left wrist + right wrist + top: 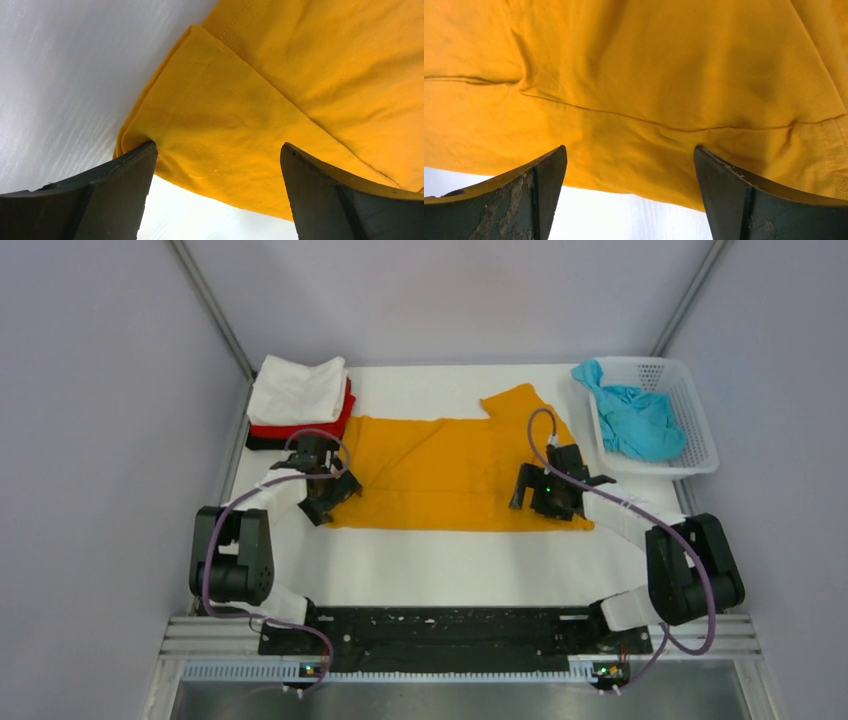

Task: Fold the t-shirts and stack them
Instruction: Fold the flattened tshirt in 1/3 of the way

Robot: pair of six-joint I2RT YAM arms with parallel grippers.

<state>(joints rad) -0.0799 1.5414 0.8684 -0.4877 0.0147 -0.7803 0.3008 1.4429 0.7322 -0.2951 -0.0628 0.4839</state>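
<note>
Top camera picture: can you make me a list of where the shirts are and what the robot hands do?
orange-yellow shirt: flat mid-table, one sleeve poking out far side
stack, far left: white shirt on top, red shirt below, black shirt at bottom
teal shirt: crumpled in basket, far right
left gripper: open, over orange-yellow shirt's near left corner
right gripper: open, over its near right edge

Spread t-shirt [450, 475] lies central — folded stack [298, 390] behind-left, basket [703, 435] behind-right.
</note>
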